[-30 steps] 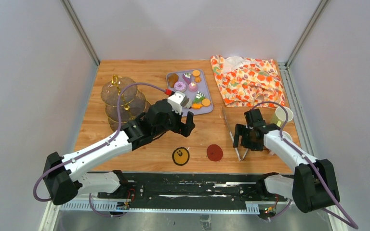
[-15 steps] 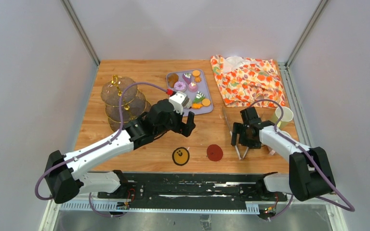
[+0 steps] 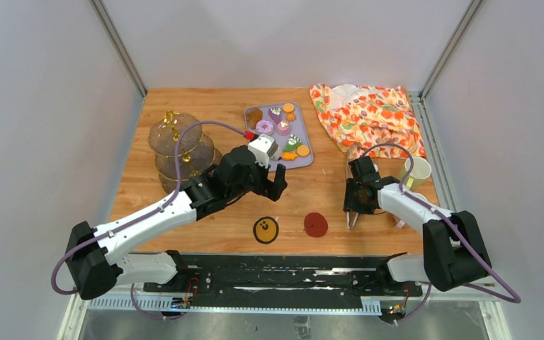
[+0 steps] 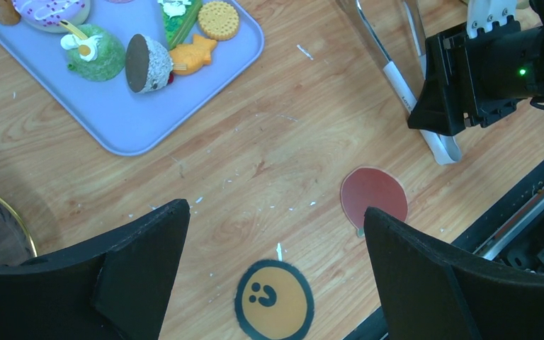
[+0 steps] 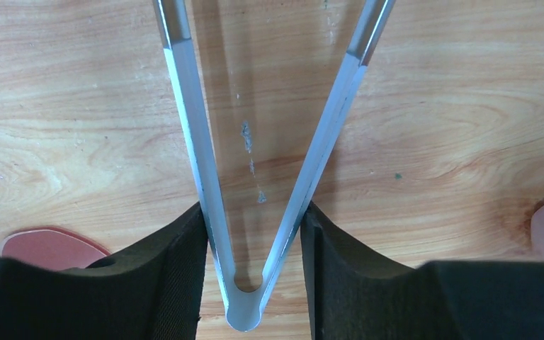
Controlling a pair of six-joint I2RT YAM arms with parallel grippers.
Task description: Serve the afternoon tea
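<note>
Pastries (image 3: pixel 278 127) lie on the far lilac tray (image 3: pixel 299 163), seen from above. Left wrist: our left gripper (image 4: pixel 276 216) gapes, empty. Right wrist: our right gripper (image 5: pixel 253 212) clasps the spread tongs (image 5: pixel 193 142) at their hinge; there they could swivel loose

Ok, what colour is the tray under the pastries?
The tray is lilac; left wrist view shows it best.

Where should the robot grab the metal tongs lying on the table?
Near the closed bend of the tongs, coming straight down from above. They lie flat on the table in a V, and the two arms are closest together there, so the right gripper, hugging both arms, can squeeze them.
</note>
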